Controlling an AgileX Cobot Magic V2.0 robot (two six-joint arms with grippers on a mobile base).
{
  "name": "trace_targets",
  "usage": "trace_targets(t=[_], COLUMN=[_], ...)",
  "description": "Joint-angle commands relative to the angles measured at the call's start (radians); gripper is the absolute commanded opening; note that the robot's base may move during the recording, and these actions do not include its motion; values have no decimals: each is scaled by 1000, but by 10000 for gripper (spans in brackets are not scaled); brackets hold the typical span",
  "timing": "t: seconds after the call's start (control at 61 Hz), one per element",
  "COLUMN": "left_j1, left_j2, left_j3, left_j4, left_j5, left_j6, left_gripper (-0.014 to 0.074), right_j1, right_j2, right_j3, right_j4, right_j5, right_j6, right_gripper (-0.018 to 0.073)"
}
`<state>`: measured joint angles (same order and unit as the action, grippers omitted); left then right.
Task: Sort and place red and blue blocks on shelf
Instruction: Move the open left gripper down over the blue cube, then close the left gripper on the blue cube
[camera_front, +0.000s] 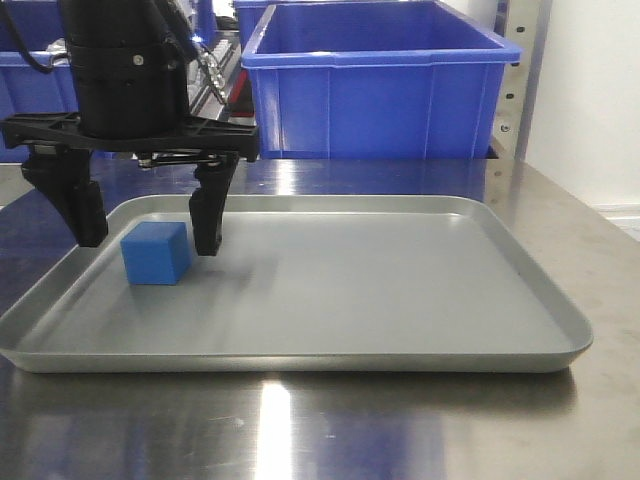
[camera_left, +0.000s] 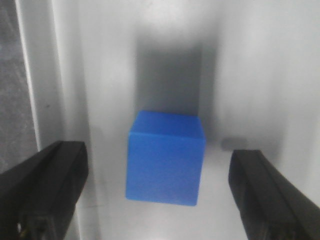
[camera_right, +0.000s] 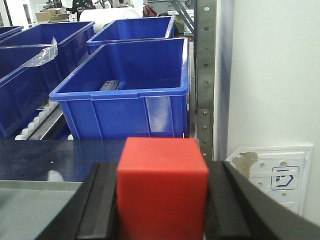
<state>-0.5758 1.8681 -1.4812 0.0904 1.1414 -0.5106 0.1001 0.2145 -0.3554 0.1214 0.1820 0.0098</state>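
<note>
A blue block (camera_front: 156, 253) lies on the grey tray (camera_front: 400, 300) near its left end. My left gripper (camera_front: 150, 225) hangs just above it, open, with one finger on each side of the block and clear gaps to both. In the left wrist view the blue block (camera_left: 166, 157) sits between the two black fingers (camera_left: 42, 185), untouched. My right gripper (camera_right: 162, 200) is shut on a red block (camera_right: 162, 185), seen only in the right wrist view.
A large blue bin (camera_front: 375, 80) stands behind the tray, with more blue bins (camera_right: 30, 75) to its left. A perforated metal shelf post (camera_right: 206, 75) and a white wall stand at the right. The tray rests on a steel surface (camera_front: 320, 430).
</note>
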Motion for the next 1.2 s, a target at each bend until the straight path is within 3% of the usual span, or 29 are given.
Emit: trace_targets(t=[0.0,0.18,0.541,0.868,0.983,1.082,1.18], left_j1=[-7,-7,-5,-5,-5,-5,-5], left_j2=[-48,-48,-46,-46,-46,-59,-85], left_j3=[-22,-22,-21,-21,-21,-21,-21], left_j4=[0,-2,-3,-23,-25,-25,-28], left_j5=[-25,-27,-25,-21,-19,-19,-19], left_j6=[0,0,-2,-6,-6,-6,-6], left_gripper=[605,579,373,334,253,113,124], right_j1=[-7,-7,-7,-7,-7,-7,-7], right_j2=[8,8,8,8,8,8,8], right_j3=[-28,-28,-28,-28,-28,-28,-28], right_j4=[-7,-7,-7,-7,-7,-7,-7], right_j5=[-87,-87,-87,-87,-87,-87,-87], right_j6=[-10,-10,-10,-10,-10,-10,-10], right_gripper=[37,37,37,37,37,37,37])
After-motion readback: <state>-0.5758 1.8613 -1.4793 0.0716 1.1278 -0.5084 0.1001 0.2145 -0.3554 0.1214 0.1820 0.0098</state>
